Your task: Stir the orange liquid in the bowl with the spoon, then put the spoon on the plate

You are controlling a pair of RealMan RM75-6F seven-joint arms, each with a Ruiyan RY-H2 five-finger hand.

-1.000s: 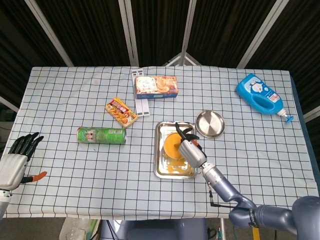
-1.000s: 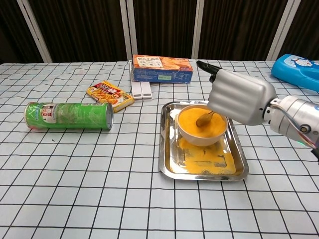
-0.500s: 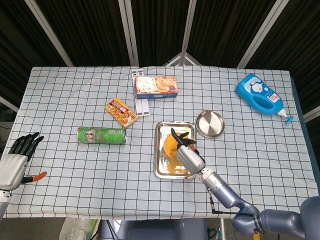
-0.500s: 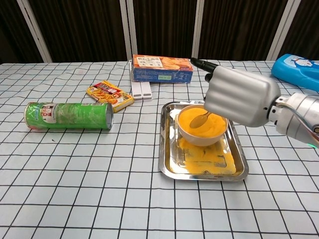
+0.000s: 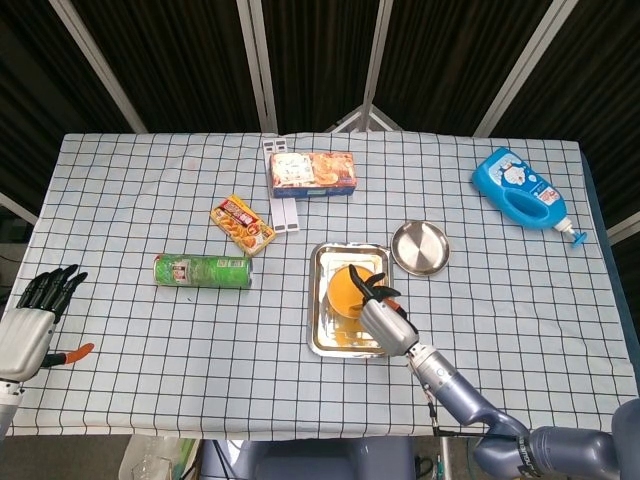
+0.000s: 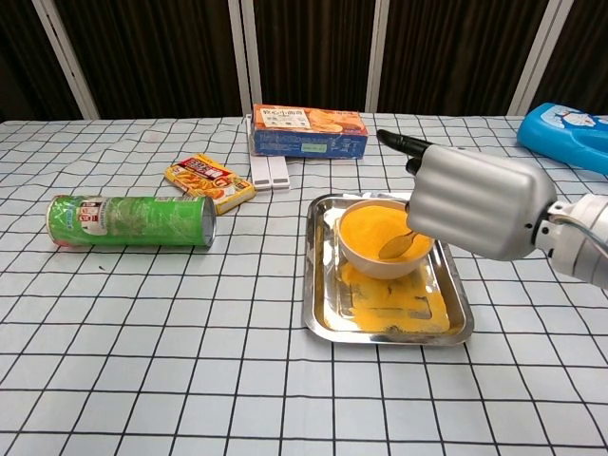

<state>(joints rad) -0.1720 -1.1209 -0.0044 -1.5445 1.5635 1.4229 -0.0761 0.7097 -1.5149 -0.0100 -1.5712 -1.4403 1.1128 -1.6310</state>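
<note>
Since 0.5 s ago, spoon bowl has swung from the liquid's left-centre to the near right rim of the bowl; right robot hand grips its handle, fingers curled. Bowl sits in the steel tray; empty plate just beyond. Left robot hand at the table's near-left edge, fingers extended, empty

One bowl of orange liquid sits under the right hand, inside one steel tray. One spoon is in that hand. One round plate lies just beyond the hand. Two snack boxes lie beyond and to its left: one large box and one small packet. One green can, one white strip and one blue bottle complete the worktop. The left hand makes two hands.
</note>
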